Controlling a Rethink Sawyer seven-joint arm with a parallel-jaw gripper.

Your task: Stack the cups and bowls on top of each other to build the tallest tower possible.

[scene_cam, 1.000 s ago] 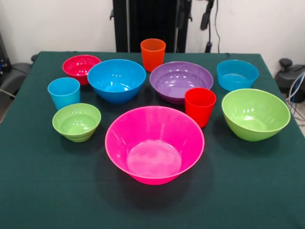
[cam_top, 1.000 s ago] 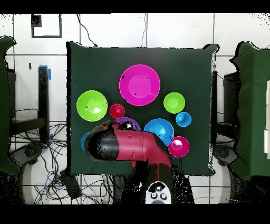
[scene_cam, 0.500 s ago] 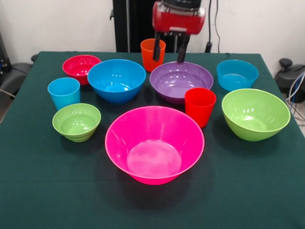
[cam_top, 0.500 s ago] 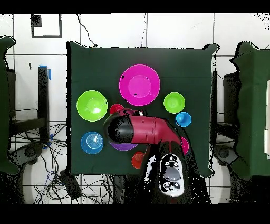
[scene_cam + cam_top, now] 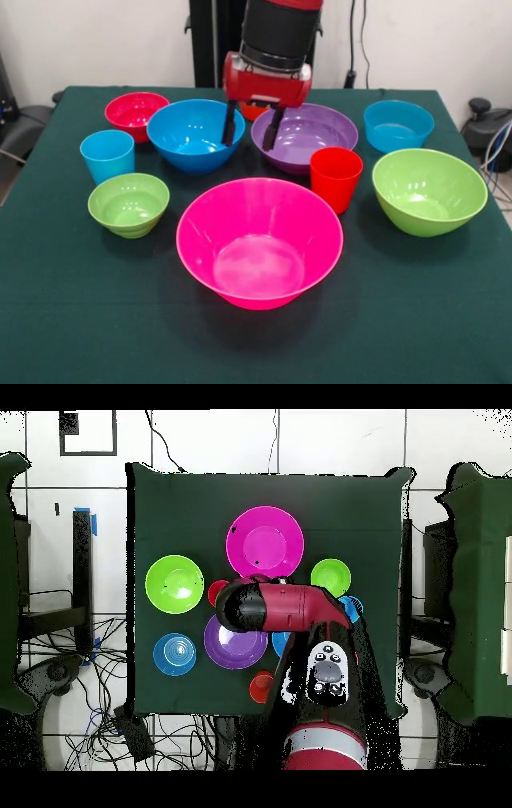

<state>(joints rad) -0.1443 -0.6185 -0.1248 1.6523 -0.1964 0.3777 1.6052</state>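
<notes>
Moved down and toward the frame's left since half a second ago: red and black arm (image 5: 276, 40) now lower over the table (image 5: 80, 320), pincer (image 5: 250, 128) hanging between the large glossy blue plastic bowl (image 5: 194, 134) and the glossy purple plastic bowl (image 5: 304, 136). Upright from the top centre of the front view, two dark fingers (image 5: 230, 124) pointing down, spread apart, gripping nothing. Orange plastic tumbler (image 5: 253, 112) now mostly hidden behind the red wrist block. Nothing stacked; every piece standing separately on the dark green cloth. Hot pink round bowl (image 5: 259, 242) at centre foreground, red tapered tumbler (image 5: 335, 178) just right of it, large lime green bowl (image 5: 429, 191) further right, small blue bowl (image 5: 398, 125) at upper right. Small lime bowl (image 5: 128, 204), light blue tumbler (image 5: 107, 155) and small crimson bowl (image 5: 136, 113) at left.
</notes>
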